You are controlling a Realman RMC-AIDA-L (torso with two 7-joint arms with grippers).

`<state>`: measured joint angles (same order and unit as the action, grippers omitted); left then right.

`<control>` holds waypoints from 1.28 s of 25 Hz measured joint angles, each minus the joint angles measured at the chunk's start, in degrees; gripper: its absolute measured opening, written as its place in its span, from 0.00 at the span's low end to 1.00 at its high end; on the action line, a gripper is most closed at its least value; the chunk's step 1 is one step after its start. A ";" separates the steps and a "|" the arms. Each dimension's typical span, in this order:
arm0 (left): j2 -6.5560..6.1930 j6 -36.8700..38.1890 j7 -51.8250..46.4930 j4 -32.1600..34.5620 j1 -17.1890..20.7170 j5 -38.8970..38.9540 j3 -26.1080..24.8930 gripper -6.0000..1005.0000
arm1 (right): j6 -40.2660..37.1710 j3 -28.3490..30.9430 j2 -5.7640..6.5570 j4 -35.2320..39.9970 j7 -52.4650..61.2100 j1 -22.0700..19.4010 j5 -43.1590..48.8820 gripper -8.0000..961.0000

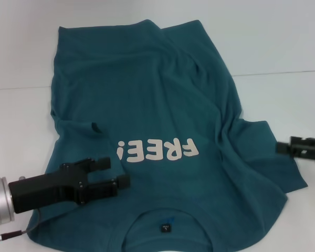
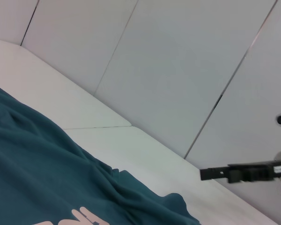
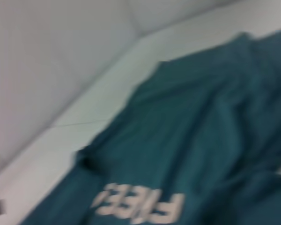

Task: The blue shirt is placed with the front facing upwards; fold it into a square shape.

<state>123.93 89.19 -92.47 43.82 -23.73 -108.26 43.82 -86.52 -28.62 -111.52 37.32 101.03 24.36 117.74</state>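
Left gripper [image 1: 117,172] sits lowest in the head view, bottom left of the frame, fingers spread apart with nothing between them, hovering over the blue shirt [image 1: 147,105] near its left sleeve. That shirt fills the middle of the frame on the white table [image 1: 283,47], front up and pretty rumpled, with the FREE! lettering [image 1: 157,150] upside down to the camera and the neck label [image 1: 164,228] at the bottom edge. Right gripper [image 1: 283,148] pokes in at the right edge beside the other sleeve; it's open.
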 joint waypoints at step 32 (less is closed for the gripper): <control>-0.28 2.62 3.37 -0.30 -2.37 -7.67 1.24 0.92 | 11.34 -1.07 -0.47 1.15 25.18 4.04 14.81 0.92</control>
<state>123.64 91.81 -89.11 43.53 -26.10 -115.93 45.06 -75.18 -29.69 -111.99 38.48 126.20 28.41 132.54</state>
